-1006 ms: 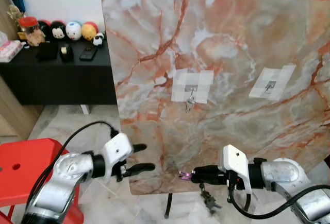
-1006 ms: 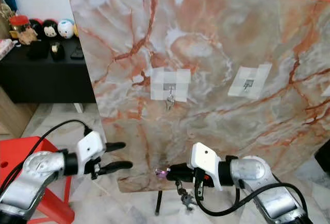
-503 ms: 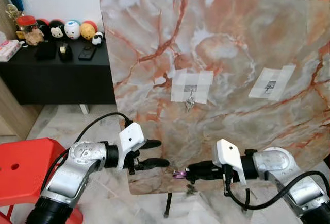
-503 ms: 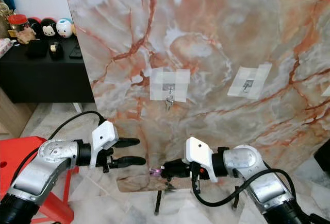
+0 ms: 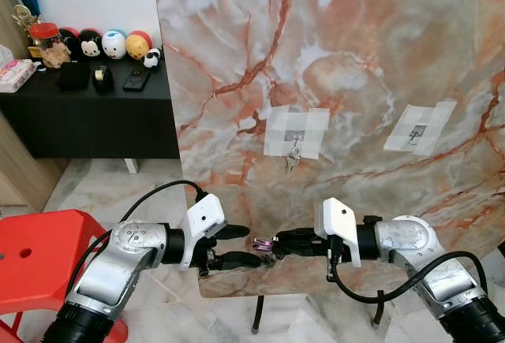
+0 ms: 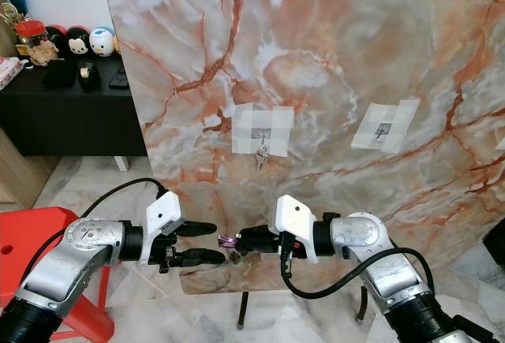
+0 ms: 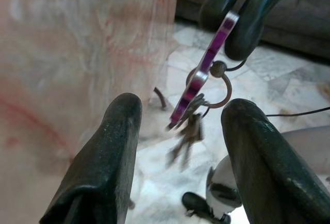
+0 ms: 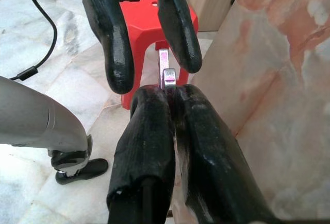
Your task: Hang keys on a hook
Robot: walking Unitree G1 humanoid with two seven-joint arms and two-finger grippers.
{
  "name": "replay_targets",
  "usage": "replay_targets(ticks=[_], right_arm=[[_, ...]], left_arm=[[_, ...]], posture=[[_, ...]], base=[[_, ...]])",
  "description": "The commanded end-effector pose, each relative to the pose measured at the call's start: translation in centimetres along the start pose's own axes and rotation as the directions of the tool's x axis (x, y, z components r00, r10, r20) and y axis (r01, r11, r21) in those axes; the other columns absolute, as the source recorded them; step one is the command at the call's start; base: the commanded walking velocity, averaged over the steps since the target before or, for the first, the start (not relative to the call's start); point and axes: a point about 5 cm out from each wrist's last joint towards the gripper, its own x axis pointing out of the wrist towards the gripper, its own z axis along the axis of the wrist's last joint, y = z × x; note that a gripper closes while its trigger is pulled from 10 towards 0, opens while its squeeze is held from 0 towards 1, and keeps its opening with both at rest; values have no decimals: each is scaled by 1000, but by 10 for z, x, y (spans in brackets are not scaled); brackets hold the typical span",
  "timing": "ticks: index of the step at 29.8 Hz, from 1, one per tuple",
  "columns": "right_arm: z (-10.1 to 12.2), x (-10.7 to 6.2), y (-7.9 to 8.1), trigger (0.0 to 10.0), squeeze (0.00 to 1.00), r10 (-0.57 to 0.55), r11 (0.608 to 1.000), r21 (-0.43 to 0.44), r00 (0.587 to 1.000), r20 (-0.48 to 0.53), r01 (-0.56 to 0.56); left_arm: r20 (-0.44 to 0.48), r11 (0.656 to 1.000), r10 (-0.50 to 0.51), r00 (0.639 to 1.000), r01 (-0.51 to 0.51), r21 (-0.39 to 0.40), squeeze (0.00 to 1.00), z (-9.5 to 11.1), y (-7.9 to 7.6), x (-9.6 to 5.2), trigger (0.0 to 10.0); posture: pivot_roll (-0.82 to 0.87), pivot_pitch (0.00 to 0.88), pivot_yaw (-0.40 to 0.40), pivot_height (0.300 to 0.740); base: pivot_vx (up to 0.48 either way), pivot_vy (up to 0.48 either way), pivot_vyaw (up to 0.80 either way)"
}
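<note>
While both arms meet low at the marble board's [image 5: 331,106] bottom edge, right hand [image 5: 278,244] pinching the purple-tagged keys [image 5: 262,243], left hand [image 5: 248,245] spread around them, hook [image 5: 294,139] above, floor open below.

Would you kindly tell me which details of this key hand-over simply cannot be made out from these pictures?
- Keys: blurred in the left wrist view, so their count is unclear.
- Purple tag: too small in the eye views to read.
- Right end effector: its own fingers hide how much of the tag they clamp.
- Hooks: too small to tell their shape.
- Marble board: its right side is cut off by the frame edge.
</note>
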Motion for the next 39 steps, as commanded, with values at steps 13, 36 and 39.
replay_targets(ticks=[13,36,39], right_arm=[[8,4,-4,10000,0,-8,999,-31,999,39,9],[10,6,-3,10000,0,0,999,-40,999,46,1],[10,7,-3,10000,0,-3,999,-43,999,43,5]], left_arm=[[26,999,-38,999,38,8,0,10,-5,8,10000],[16,999,-34,999,34,-4,0,9,-4,6,0],[18,999,-33,999,33,-5,0,9,-4,6,0]], posture=[[33,0,-97,740],[31,0,-95,740],[28,0,-96,740]], base=[[0,0,0],[0,0,0],[0,0,0]])
